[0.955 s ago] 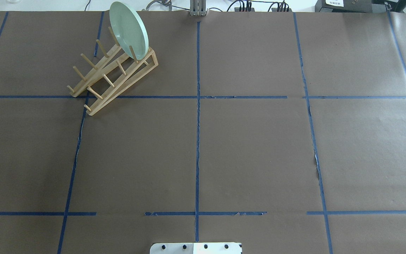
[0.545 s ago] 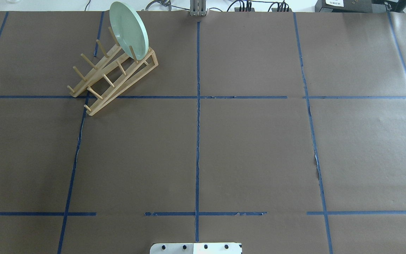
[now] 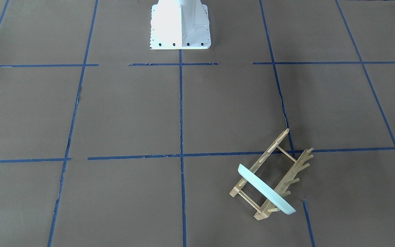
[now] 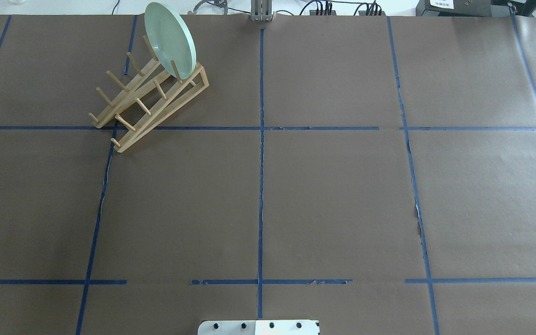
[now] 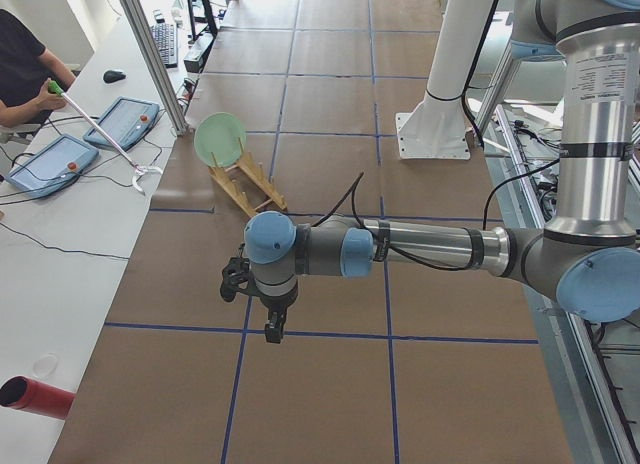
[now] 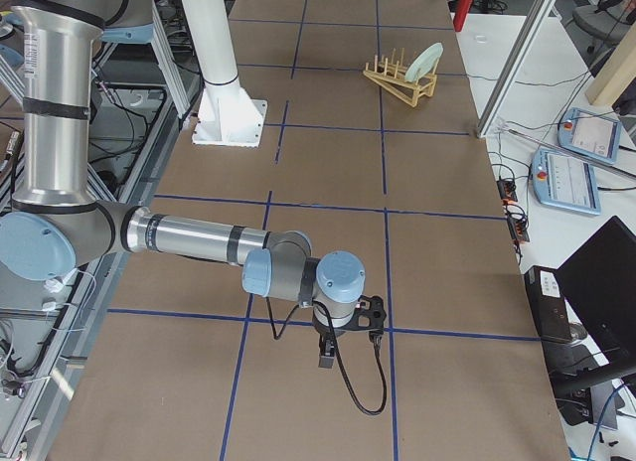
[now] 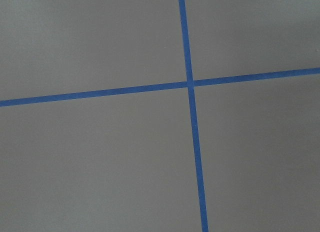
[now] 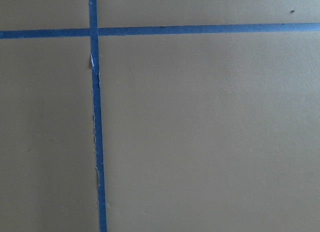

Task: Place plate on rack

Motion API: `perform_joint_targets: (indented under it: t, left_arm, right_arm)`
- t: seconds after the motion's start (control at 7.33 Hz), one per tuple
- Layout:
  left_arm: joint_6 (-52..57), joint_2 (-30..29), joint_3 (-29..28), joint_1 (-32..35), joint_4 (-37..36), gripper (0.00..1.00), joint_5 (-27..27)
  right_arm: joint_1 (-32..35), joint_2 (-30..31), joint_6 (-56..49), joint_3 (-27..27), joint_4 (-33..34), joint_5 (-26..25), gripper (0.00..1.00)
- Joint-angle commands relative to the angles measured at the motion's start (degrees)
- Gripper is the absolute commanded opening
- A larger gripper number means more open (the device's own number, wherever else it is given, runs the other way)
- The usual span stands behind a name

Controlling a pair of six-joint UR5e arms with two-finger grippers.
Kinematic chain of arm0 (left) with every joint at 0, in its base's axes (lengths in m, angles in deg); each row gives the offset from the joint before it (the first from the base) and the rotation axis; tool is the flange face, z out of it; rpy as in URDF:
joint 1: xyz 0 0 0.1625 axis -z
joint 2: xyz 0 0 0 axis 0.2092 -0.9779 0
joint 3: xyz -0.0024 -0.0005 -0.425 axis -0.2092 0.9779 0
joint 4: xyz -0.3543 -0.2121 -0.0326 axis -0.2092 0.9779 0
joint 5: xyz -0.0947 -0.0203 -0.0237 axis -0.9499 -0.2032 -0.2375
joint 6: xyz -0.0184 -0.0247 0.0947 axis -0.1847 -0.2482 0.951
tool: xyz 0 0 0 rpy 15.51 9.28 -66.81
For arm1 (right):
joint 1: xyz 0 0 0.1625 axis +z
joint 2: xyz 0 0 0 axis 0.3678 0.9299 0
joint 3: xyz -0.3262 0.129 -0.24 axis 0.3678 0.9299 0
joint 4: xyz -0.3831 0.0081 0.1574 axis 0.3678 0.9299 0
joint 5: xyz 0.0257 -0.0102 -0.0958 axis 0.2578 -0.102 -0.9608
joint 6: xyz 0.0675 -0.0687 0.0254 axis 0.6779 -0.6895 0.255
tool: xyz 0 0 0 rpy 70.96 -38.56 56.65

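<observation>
The pale mint-green plate stands on edge between the pegs at the far end of the light-wood rack, at the table's far left. Both also show in the front-facing view, the plate leaning across the rack. My left gripper shows only in the exterior left view, low over the table and far from the rack; I cannot tell whether it is open or shut. My right gripper shows only in the exterior right view, also far from the plate; I cannot tell its state.
Brown paper with a blue tape grid covers the table. The white robot base stands at the near edge. An operator sits beside tablets on a side bench, where a red cylinder lies.
</observation>
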Motion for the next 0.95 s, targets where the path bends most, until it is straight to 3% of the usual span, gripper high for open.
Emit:
perform_joint_targets:
  t: [0.0,0.82]
  left_arm:
    - [-0.3,0.3,-0.63,-0.11,0.54,1.0,-0.07]
    - [-0.56,0.48,-1.69,-0.02,-1.38,1.0,0.28]
  right_arm:
    - [0.0,0.07,0.0,0.05,0.0,0.0,1.0]
    - [0.0,-0.01,0.0,-0.04,0.0,0.0,1.0]
